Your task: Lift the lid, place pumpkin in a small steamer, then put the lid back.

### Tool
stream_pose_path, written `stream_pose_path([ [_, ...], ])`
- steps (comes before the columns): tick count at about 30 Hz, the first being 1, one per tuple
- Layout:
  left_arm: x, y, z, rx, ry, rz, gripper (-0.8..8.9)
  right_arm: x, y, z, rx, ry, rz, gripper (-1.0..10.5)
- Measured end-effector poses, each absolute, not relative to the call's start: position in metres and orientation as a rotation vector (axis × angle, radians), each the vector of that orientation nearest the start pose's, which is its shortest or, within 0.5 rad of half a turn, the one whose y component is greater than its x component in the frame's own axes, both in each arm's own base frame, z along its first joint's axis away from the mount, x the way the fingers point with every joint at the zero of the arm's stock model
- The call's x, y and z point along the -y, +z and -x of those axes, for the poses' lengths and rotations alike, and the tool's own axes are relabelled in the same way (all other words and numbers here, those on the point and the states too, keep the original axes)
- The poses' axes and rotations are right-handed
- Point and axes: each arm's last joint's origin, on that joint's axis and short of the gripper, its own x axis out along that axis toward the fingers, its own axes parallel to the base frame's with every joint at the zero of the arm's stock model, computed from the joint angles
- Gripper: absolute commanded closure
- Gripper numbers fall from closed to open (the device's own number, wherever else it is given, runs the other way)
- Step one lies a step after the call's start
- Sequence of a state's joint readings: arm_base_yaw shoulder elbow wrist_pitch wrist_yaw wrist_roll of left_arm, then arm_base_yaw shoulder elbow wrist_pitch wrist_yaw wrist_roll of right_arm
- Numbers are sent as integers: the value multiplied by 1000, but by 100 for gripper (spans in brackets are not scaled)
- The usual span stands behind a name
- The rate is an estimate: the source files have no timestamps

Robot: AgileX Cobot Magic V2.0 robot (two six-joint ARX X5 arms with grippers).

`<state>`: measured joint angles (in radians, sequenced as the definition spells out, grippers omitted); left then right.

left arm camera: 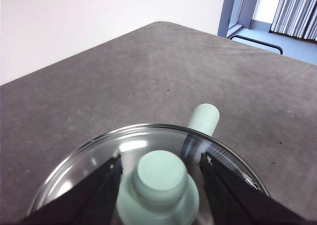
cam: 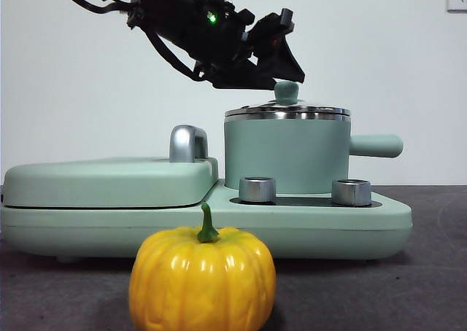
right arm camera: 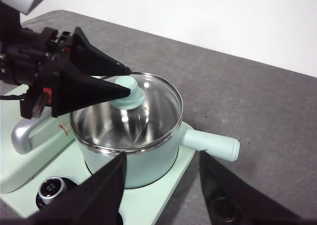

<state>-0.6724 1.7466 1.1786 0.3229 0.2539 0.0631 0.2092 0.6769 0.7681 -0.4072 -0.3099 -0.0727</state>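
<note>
The lid (cam: 286,113) sits shut on the small steamer (cam: 284,156), its mint-green knob (cam: 286,92) upright. My left gripper (cam: 298,74) reaches in from the upper left; its open jaws stand on either side of the knob (left arm camera: 162,173) without closing on it, as the right wrist view (right arm camera: 128,81) also shows. The glass lid (right arm camera: 148,106) covers a bare steel pot (right arm camera: 148,160). The pumpkin (cam: 203,280) stands on the table in front of the appliance. My right gripper (right arm camera: 162,158) is open and empty, held off beside the steamer.
The steamer's side handle (cam: 376,146) sticks out to the right. The flat griddle cover (cam: 109,181) with its chrome handle (cam: 187,143) lies left of the steamer. Two steel dials (cam: 257,189) (cam: 351,192) sit on the mint-green base (cam: 292,225).
</note>
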Motion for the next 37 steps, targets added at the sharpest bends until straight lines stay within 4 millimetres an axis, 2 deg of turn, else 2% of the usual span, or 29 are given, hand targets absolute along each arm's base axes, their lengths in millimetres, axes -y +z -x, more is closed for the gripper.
stream_pose_path([
  [7,257,247,-311,-248,-929,-117,561,-39,320,-141,-311,526,54,713],
  [15,257,247,-311,-247,-928,-117,575,-39,320,-141,-311,526,54,713],
  [27,257,247,-311,-240,-930,-120,801,-39,320,-141,-311,526,54,713],
  [37,257,248,-311,-219,-934,-146,799,-39,319,-140,-318,526,53,713],
])
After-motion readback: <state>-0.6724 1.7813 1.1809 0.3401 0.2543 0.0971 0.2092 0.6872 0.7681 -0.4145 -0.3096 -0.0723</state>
